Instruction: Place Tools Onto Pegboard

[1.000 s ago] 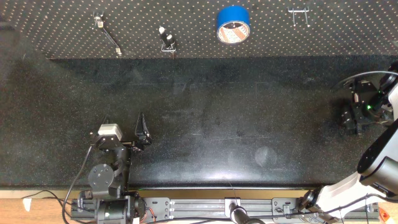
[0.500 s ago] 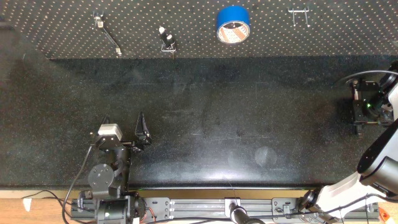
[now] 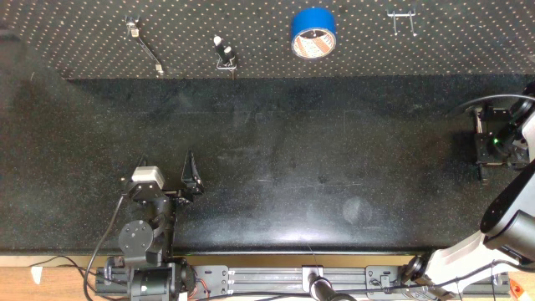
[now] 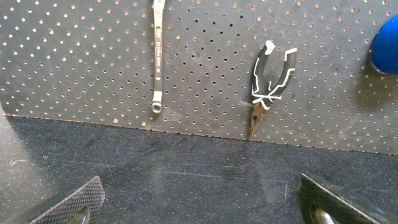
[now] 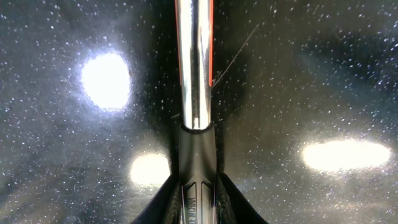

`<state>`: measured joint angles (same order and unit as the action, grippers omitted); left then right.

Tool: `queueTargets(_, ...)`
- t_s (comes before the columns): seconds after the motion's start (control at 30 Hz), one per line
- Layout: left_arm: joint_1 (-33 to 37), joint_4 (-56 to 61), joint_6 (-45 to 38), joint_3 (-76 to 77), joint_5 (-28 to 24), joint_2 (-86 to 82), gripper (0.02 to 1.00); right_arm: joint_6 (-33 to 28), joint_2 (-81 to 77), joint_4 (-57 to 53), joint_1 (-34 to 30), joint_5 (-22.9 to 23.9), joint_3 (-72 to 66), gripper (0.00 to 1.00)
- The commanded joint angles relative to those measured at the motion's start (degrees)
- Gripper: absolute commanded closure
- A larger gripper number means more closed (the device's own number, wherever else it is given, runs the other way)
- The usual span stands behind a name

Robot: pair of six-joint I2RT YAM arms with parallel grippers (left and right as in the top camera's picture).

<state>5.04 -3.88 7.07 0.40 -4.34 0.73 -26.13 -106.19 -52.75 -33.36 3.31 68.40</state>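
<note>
1. Your right gripper (image 3: 486,149) sits low over the black worktop (image 3: 334,142), close to its right edge. A chrome-shafted tool (image 5: 194,74) runs straight down its centre line. You cannot tell from here whether it has clamped the tool, so confirm a firm hold at the black handle before lifting.
2. Raise it straight up first, so the shaft comes off the surface without dragging.
3. The bare double hook (image 3: 403,21) at the right end of the pegboard (image 3: 251,25) looks like the free spot. The blue tape roll (image 3: 313,33) hangs well to its left, so come in from the right.
4. Your left gripper (image 3: 191,177) is spread and empty, parked front-left. It faces the hung wrench (image 4: 158,56) and pliers (image 4: 267,87), well apart from your path.
5. Swing inward, away from the right edge; the middle of the worktop is open.
</note>
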Motion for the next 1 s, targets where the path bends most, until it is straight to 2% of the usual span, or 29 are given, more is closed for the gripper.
queueTargets(0.03, -0.28, -0.44, -0.70, -0.09, -0.44, -0.55, 0.023, 0.61, -0.55, 0.44, -0.24, 0.07, 0.07, 0.814)
queueTargets(0.2, -0.28, -0.44, -0.70, -0.09, -0.44, -0.55, 0.023, 0.59, -0.55, 0.66, -0.24, 0.09, 0.07, 0.814)
queueTargets(0.23, -0.28, -0.44, -0.70, -0.09, -0.44, -0.55, 0.023, 0.57, -0.55, 0.68, -0.24, 0.09, 0.07, 0.873)
queueTargets(0.3, -0.28, -0.44, -0.70, -0.09, -0.44, -0.55, 0.023, 0.37, -0.55, 0.72, -0.24, 0.09, 0.07, 0.919)
queueTargets(0.57, -0.28, -0.44, -0.70, -0.09, -0.44, -0.55, 0.023, 0.42, -0.50, 0.85, -0.24, -0.44, 0.07, 0.921)
queueTargets(0.67, -0.28, -0.44, -0.70, -0.09, -0.44, -0.55, 0.023, 0.42, 0.70, 1.73, -0.37, -5.31, 0.07, 0.923)
queueTargets(0.87, -0.28, -0.44, -0.70, -0.09, -0.44, -0.55, 0.023, 0.63, 9.40, 4.68, -1.11, -20.79, 0.04, 0.925)
queueTargets(1.0, -0.28, -0.44, -0.72, -0.09, -0.44, -0.55, 0.023, 0.68, 17.90, 1.03, -1.29, -27.34, 0.04, 0.925)
